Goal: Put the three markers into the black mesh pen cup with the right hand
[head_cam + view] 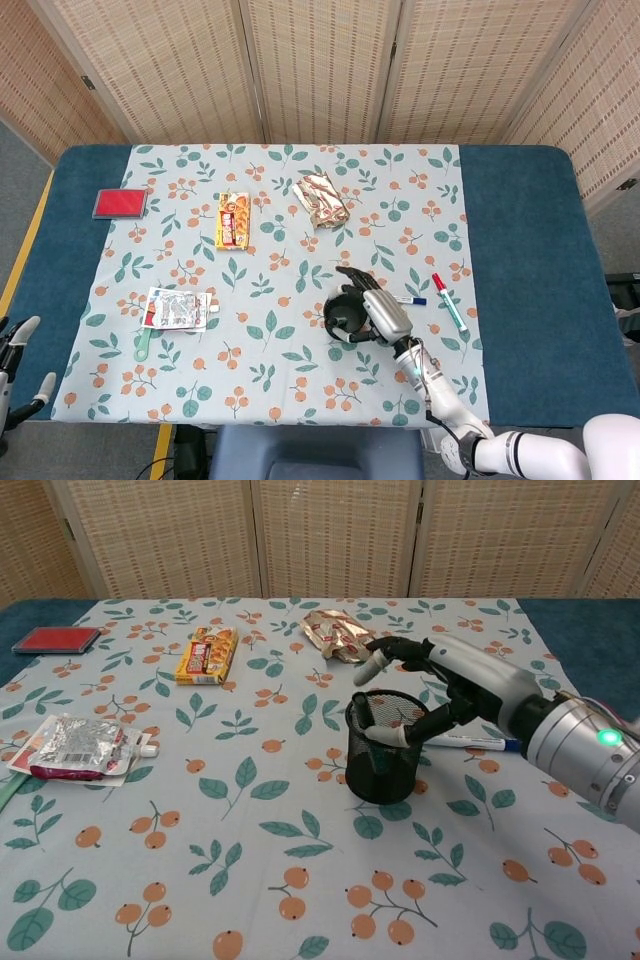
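At the table's near left corner the left hand (12, 350) shows only as spread fingertips, holding nothing. A red pad (120, 203) lies partly on the blue table edge (60, 250), across the cloth's left border. A silver pouch (78, 746), a yellow snack box (206, 653) and a crumpled wrapper (340, 636) lie well apart, with bare cloth between. The mesh cup (380, 770) stands right of centre, a marker (368, 718) inside; the right hand (455, 675) hovers over its rim, fingers spread, empty. A blue-capped marker (409, 299) lies just beside, a red-capped marker (448, 301) nearer the cloth's right edge.
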